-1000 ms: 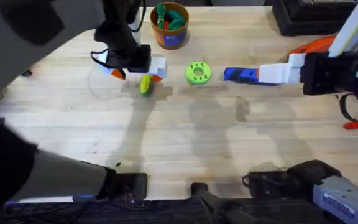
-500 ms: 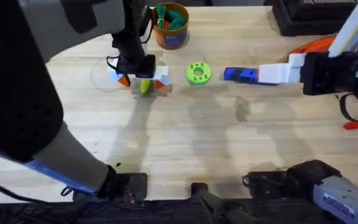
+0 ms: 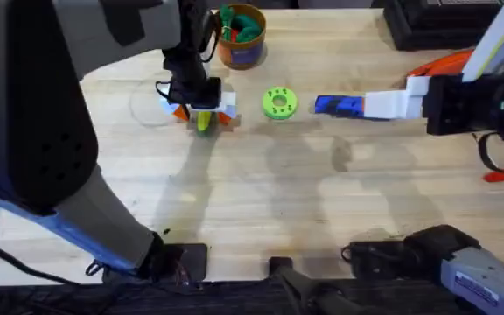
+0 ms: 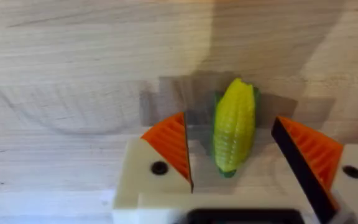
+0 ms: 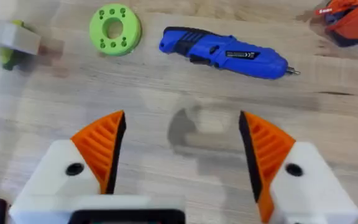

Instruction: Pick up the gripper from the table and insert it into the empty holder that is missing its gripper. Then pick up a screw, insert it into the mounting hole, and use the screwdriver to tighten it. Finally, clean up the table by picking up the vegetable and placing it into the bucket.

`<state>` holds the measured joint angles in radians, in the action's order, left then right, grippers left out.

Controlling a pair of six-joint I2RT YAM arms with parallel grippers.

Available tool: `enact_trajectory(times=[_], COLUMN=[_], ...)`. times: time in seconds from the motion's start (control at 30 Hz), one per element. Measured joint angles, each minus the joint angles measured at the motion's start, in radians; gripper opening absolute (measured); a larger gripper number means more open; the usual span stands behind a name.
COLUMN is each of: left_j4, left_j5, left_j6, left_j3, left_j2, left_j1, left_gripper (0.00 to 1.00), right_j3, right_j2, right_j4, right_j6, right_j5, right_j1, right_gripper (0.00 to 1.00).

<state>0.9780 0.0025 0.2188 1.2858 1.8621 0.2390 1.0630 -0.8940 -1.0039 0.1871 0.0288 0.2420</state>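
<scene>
L gripper (image 4: 235, 155) wide open straddling vegetable (image 4: 234, 124) just left of table (image 3: 322, 201) centre, not clamped, R gripper (image 5: 182, 149) wide open, empty, screwdriver (image 5: 225, 53) ahead

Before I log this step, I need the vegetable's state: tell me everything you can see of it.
The vegetable is a small toy corn cob, ribbed yellow with a green end, plastic-looking. It lies flat on the wooden table, between the open orange-padded fingers of the left end effector, touching neither. The bucket stands beyond it and the green disc beside it.
</scene>
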Motion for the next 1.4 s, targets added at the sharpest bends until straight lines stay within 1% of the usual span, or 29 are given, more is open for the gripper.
enact_trajectory(times=[0.07, 0.17, 0.23, 0.37, 0.47, 0.5, 0.53, 0.57, 0.73, 0.87, 0.97, 1.1, 1.17, 1.3, 1.4], left_j4=[-0.003, -0.003, -0.003, -0.003, -0.006, -0.006, -0.007, -0.007, 0.009, 0.065, 0.117, 0.179, 0.190, 0.167, 0.090], left_j5=[0.001, 0.002, 0.004, 0.005, 0.004, 0.004, 0.003, 0.002, 0.003, 0.004, 0.004, 0.004, 0.004, 0.004, 0.004], left_j6=[0.000, 0.004, 0.003, 0.008, 0.007, 0.007, 0.007, 0.007, 0.007, 0.007, 0.007, 0.007, 0.007, 0.007, 0.007], left_j3=[0.000, 0.000, 0.000, 0.000, 0.004, 0.004, 0.005, 0.005, 0.016, 0.080, 0.166, 0.318, 0.402, 0.540, 0.592], left_j2=[0.006, 0.016, 0.018, 0.018, 0.017, 0.017, 0.017, 0.017, 0.018, 0.023, 0.024, 0.024, 0.024, 0.024, 0.024], left_j1=[0.000, 0.000, 0.000, 0.000, 0.000, 0.000, 0.000, 0.000, 0.000, 0.000, 0.000, 0.000, 0.000, 0.000, 0.000], left_gripper=[0.820, 0.625, 0.519, 0.343, 0.163, 0.117, 0.092, 0.075, 0.072, 0.067, 0.063, 0.066, 0.086, 0.093, 0.101], right_j3=[0.000, 0.000, 0.000, 0.000, 0.000, 0.000, 0.000, 0.000, 0.000, 0.000, 0.000, 0.000, 0.000, 0.000, 0.000], right_j2=[0.000, 0.000, 0.000, 0.000, 0.000, 0.000, 0.000, 0.000, 0.000, 0.000, 0.000, 0.000, 0.000, 0.000, 0.000], right_j4=[0.000, 0.000, 0.000, 0.000, 0.000, 0.000, 0.000, 0.000, 0.000, 0.000, 0.000, 0.000, 0.000, 0.000, 0.000], right_j6=[0.000, 0.000, 0.000, 0.000, 0.000, 0.000, 0.000, 0.000, 0.000, 0.000, -0.001, -0.001, -0.001, -0.001, -0.001], right_j5=[0.000, 0.000, 0.000, 0.000, 0.000, 0.000, 0.000, 0.000, 0.000, 0.000, 0.000, 0.000, 0.000, 0.000, 0.000], right_j1=[0.000, 0.000, 0.000, 0.000, 0.000, 0.000, 0.000, 0.000, 0.000, 0.000, 0.000, 0.000, 0.000, 0.000, 0.000], right_gripper=[0.989, 0.989, 0.989, 0.989, 0.989, 0.989, 0.989, 0.989, 0.989, 0.989, 0.989, 0.989, 0.989, 0.989, 0.989])
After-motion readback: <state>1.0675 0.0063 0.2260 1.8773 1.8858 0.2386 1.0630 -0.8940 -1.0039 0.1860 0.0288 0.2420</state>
